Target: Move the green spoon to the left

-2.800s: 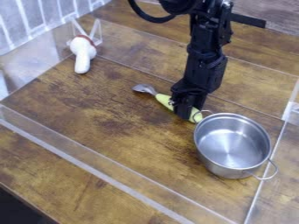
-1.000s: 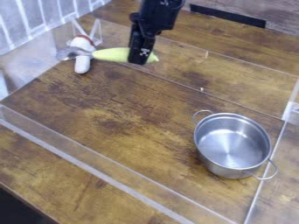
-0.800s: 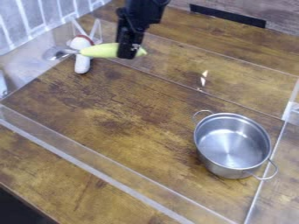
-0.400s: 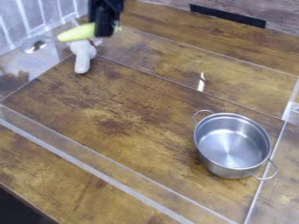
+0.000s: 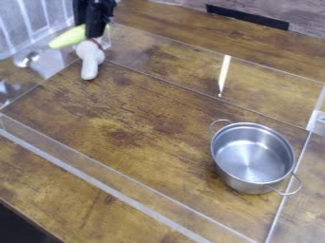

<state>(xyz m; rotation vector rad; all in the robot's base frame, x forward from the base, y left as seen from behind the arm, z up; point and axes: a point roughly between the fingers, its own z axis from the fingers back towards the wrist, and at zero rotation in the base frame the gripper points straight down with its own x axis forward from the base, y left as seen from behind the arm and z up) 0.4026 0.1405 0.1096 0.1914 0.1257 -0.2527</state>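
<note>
The green spoon (image 5: 64, 39) hangs in the air at the far left, its yellow-green handle slanting down to the left and its silver bowl near the left edge of the view. My gripper (image 5: 86, 32), a dark arm reaching down from the top edge, is shut on the handle's right end. The spoon hovers above the table's far left corner, just left of a white rounded plastic object (image 5: 89, 60).
A steel pot (image 5: 252, 157) stands at the right front of the wooden table (image 5: 152, 114). Clear plastic walls (image 5: 127, 195) fence the work area, with one upright panel (image 5: 226, 74) at mid right. White tiles line the far left.
My gripper has carried the spoon leftward from above the table's middle back to the far left corner, and the spoon has swung round so that its bowl points down-left.
</note>
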